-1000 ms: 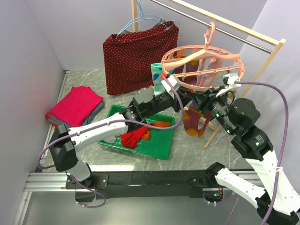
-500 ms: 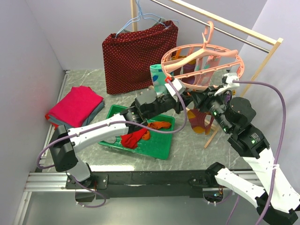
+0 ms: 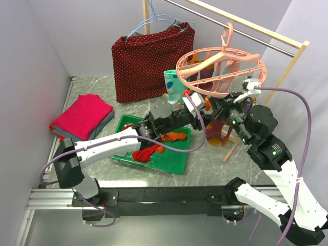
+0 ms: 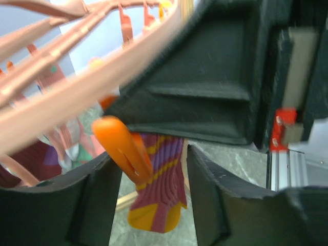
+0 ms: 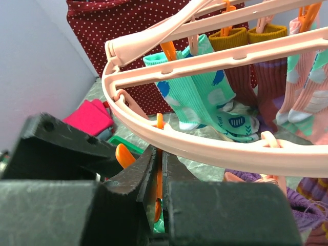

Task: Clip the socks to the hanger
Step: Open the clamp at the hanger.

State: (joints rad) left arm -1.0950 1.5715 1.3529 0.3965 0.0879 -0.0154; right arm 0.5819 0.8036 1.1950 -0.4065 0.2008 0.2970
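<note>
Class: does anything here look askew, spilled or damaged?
Nothing spilled or damaged. The hanger ring looks tilted rather than level, with the left end effector and right end effector at its near rim, the right pinching an orange peg.

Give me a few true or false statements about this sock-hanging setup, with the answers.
1. The green tray holds a red sock and an orange sock. True.
2. The left gripper is clamped shut. False: its jaws stand apart.
3. A teal sock hangs from the pink hanger. True.
4. The dotted dark-red cloth lies in the tray. False: it hangs on a blue wire hanger.
5. The right gripper pinches an orange peg. True.
</note>
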